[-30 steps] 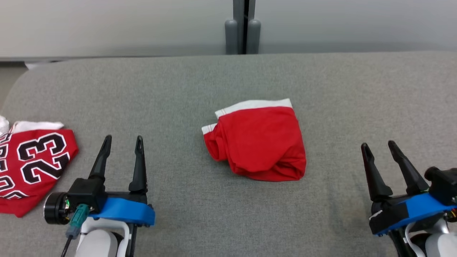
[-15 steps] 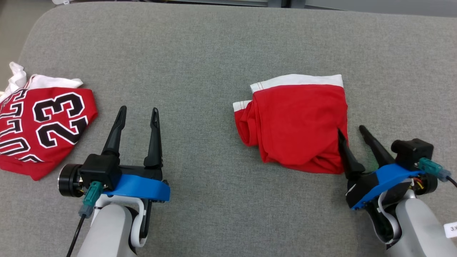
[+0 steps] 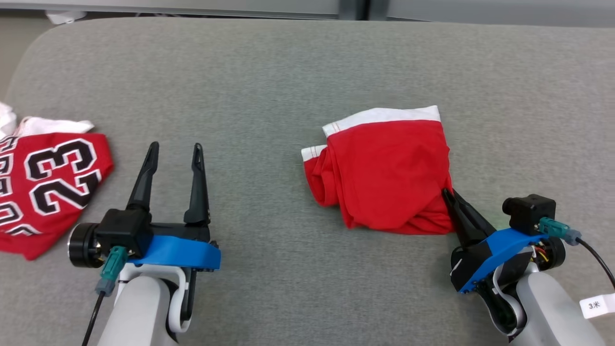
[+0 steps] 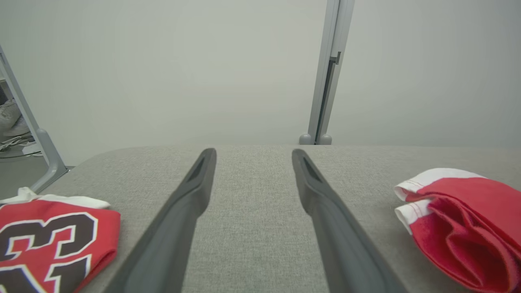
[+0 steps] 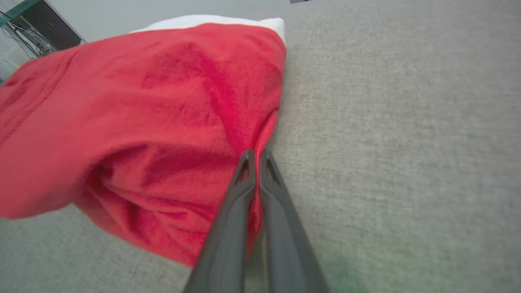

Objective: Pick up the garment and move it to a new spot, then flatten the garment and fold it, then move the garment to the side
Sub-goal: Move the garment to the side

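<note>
My R gripper (image 3: pixel 448 194) is pinched shut on the near-right corner fold of the red garment (image 3: pixel 384 178), mid-right on the grey padded surface (image 3: pixel 288 72), prob. to lift it clear. L gripper (image 3: pixel 175 145) hovers w/ fingers apart beside the no. 23 jersey (image 3: pixel 43 192). Garment's white band faces away from me; it's bunched, so the long axis is unclear.

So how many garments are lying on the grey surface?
2. The plain red garment with a white band lies right of centre; the red jersey numbered 23 lies at the far left, partly cropped.
</note>
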`<state>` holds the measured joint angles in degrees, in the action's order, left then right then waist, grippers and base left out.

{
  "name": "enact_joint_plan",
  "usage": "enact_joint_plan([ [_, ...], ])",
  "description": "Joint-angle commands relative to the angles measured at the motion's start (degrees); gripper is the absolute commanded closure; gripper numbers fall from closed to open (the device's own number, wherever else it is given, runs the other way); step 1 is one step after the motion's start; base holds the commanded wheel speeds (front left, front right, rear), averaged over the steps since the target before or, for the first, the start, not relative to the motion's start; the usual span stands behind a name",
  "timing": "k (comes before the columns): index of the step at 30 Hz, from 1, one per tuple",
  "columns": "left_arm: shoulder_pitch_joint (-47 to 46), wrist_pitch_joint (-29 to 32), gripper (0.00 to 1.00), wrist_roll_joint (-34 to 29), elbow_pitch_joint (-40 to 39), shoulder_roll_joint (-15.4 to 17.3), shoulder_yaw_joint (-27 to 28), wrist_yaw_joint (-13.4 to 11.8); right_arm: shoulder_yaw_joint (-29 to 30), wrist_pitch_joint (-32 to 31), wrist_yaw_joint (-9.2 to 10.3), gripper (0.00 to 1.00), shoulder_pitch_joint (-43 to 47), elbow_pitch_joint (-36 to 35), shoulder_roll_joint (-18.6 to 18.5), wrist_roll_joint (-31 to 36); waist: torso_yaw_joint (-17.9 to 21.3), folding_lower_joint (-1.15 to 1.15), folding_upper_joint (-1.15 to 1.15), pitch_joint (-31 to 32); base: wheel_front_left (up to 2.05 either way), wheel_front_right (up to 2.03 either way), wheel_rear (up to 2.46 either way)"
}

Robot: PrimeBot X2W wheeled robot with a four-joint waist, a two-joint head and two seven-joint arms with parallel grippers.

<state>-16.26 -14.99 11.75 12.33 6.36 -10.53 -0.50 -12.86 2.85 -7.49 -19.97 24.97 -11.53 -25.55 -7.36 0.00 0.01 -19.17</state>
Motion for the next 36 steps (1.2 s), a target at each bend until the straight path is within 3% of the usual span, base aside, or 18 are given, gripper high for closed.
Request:
enact_joint_plan([
  [1,0.8,-0.3,0.0,-0.2,-0.1,0.2,0.3,0.0,-0.2,0.6,0.0,1.0,-0.2,0.0,-0.5,-0.1,1.1,0.0,-0.01,0.6,0.0,0.0,0.0],
  [12,0.9,-0.3,0.0,-1.5,-1.6,2.0,0.6,0.5,-1.3,3.1,0.0,1.0,1.5,-0.5,-1.9,-3.1,11.8,0.0,-0.01,0.4,0.0,0.0,0.0],
  [20,-2.4,1.2,0.0,-2.3,-4.4,2.9,-0.6,0.8,-2.3,5.1,0.0,1.0,-4.1,1.1,-3.1,-5.3,17.1,0.0,-0.01,-4.6,0.0,0.0,0.0],
  [29,-6.1,3.7,0.0,-4.0,-7.3,4.5,-2.4,1.5,3.9,9.8,0.0,1.0,-16.3,11.4,-8.6,-6.2,19.1,0.0,-0.01,-9.9,0.0,0.0,0.0],
  [36,-7.8,4.1,0.0,-4.4,-8.3,4.8,-3.6,1.8,11.9,12.0,0.0,1.0,-19.3,16.5,-10.6,-3.1,18.9,0.0,-0.01,-12.6,0.0,0.0,0.0],
])
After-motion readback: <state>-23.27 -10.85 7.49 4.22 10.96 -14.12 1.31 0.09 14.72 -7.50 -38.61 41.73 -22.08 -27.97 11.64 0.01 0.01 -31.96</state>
